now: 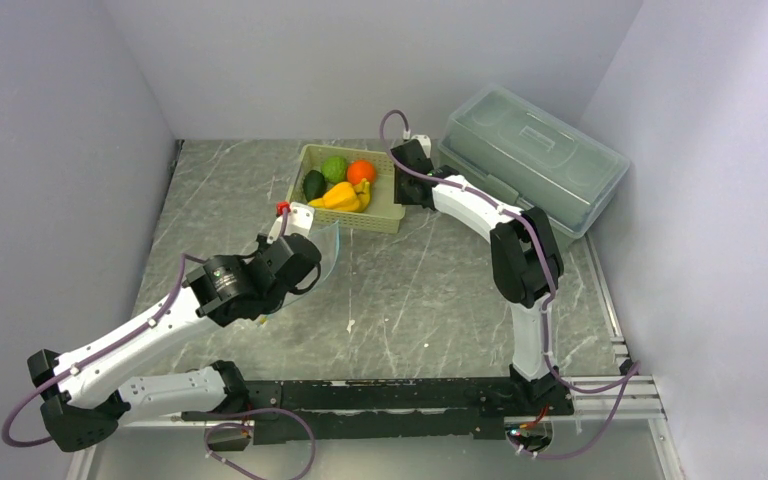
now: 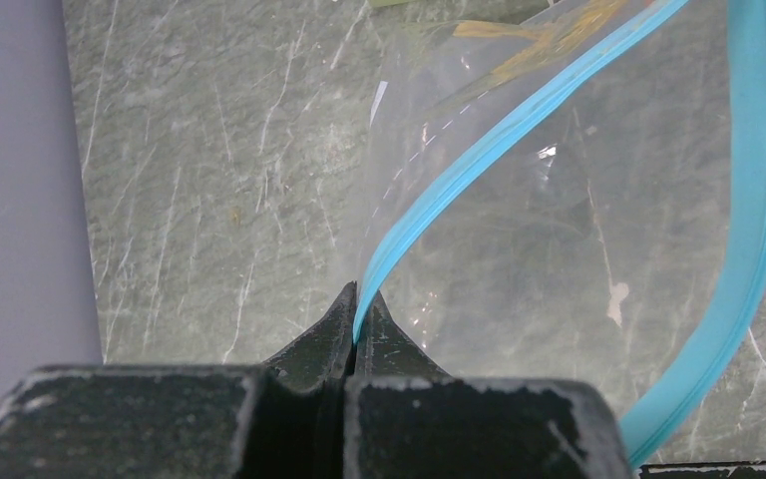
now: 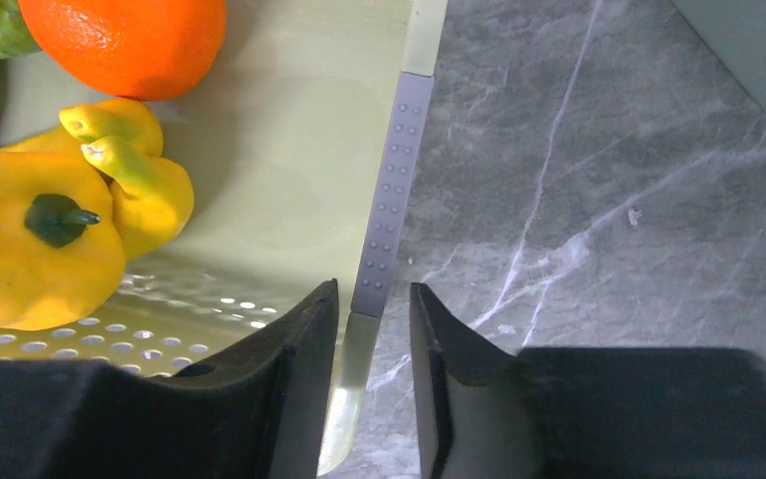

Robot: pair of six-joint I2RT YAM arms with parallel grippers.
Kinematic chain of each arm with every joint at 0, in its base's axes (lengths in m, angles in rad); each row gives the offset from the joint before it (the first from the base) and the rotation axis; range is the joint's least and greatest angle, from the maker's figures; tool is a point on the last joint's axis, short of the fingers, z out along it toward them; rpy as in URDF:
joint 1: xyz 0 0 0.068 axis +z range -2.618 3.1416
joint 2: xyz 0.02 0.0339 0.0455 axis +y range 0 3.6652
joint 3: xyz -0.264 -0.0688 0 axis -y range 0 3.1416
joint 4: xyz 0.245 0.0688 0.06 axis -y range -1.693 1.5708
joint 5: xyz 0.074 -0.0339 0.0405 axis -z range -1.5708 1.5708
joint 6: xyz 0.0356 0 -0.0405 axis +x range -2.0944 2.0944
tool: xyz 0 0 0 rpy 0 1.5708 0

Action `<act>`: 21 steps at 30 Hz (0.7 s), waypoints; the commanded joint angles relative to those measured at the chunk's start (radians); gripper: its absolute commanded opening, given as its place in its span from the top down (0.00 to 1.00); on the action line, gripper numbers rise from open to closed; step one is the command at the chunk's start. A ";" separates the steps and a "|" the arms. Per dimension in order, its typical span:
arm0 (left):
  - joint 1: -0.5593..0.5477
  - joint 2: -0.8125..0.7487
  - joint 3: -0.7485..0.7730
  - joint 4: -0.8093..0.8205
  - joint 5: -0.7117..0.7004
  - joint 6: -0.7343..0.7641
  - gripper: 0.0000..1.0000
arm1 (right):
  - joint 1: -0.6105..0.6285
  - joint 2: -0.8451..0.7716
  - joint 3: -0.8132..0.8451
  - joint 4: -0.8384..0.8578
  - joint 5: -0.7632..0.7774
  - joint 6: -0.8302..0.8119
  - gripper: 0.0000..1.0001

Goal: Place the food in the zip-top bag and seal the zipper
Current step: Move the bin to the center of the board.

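Note:
The food lies in a pale green basket (image 1: 385,217) at the back: an orange ball (image 1: 361,171), a bumpy green fruit (image 1: 334,167), a dark avocado (image 1: 314,185), a yellow pepper (image 1: 340,195) and bananas (image 1: 364,194). My right gripper (image 3: 374,299) stands open astride the basket's right rim (image 3: 391,180), one finger inside and one outside; the pepper (image 3: 20,249) and bananas (image 3: 145,180) are close to its left. My left gripper (image 2: 357,299) is shut on the light blue zipper (image 2: 519,120) of the clear zip-top bag (image 2: 559,249), whose mouth gapes open just in front of the basket's left part.
A large translucent lidded box (image 1: 530,155) stands at the back right, close behind the right arm. Grey walls close in the marble table on three sides. A metal rail (image 1: 610,385) runs along the near edge.

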 commanded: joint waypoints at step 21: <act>0.003 0.001 0.009 -0.037 -0.076 -0.046 1.00 | -0.004 0.022 0.057 -0.049 0.001 -0.041 0.94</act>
